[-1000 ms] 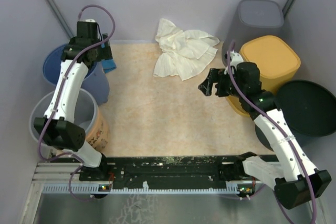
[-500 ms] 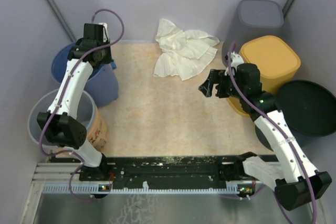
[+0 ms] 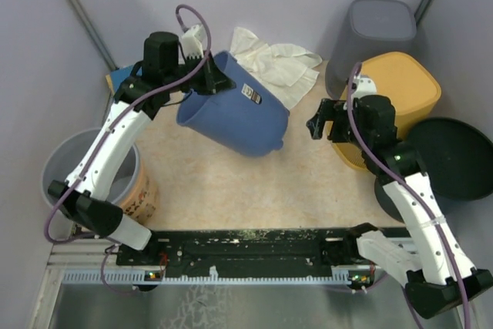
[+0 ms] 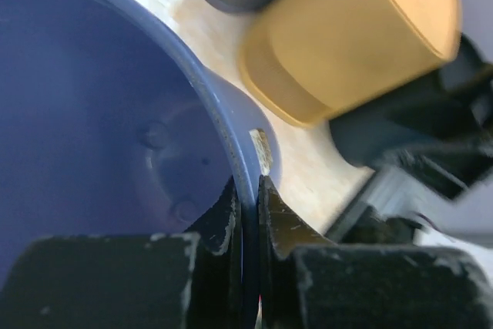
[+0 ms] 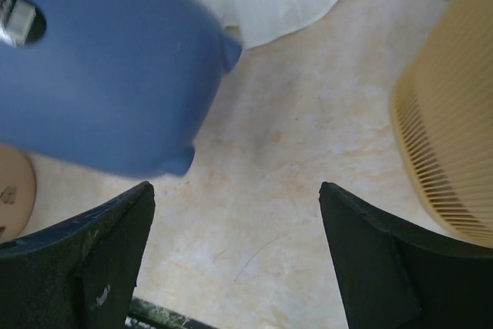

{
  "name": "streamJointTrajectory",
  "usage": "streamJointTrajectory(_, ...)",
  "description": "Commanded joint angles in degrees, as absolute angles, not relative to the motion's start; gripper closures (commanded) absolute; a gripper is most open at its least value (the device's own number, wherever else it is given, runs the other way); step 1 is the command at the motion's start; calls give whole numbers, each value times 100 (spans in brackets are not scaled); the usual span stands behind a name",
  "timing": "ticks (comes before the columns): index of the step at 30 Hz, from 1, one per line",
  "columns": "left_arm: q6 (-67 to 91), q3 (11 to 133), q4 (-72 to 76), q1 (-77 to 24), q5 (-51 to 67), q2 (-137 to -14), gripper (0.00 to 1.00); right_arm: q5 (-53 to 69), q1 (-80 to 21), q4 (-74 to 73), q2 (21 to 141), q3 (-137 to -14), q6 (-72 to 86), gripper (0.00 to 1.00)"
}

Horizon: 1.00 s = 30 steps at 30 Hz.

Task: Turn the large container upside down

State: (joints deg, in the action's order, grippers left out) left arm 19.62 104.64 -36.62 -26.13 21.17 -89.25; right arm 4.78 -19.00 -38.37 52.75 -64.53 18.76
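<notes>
Pale speckled counter (image 3: 231, 190), walled by grey panels. On it, the left hand (image 4: 246, 194) is pinched tight on the rim of the blue bin (image 3: 235, 117). A second ago that bin stood at the counter's left edge. Now it hangs tipped on its side over the middle, mouth toward the left arm, beside a white cloth (image 3: 277, 67). The flip looks roughly half done. The right hand (image 5: 235, 221) waits wide open, holding nothing, near a yellow bin (image 3: 400, 86).
</notes>
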Motion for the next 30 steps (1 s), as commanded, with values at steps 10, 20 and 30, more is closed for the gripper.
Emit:
streamJointTrajectory(10, 6213, 6824, 2273, -2614, 6238, -8360, 100, -903, -1907, -3931, 4291, -7297, 1459, 12)
streamJointTrajectory(20, 3989, 6930, 75, -2729, 5621, -9255, 53, 823, -1907, -4586, 4369, -6825, 2102, 12)
streamJointTrajectory(30, 1876, 8231, -2437, -2785, 4127, -9223, 27, 1156, -1905, -5328, 3550, -5737, 4265, 14)
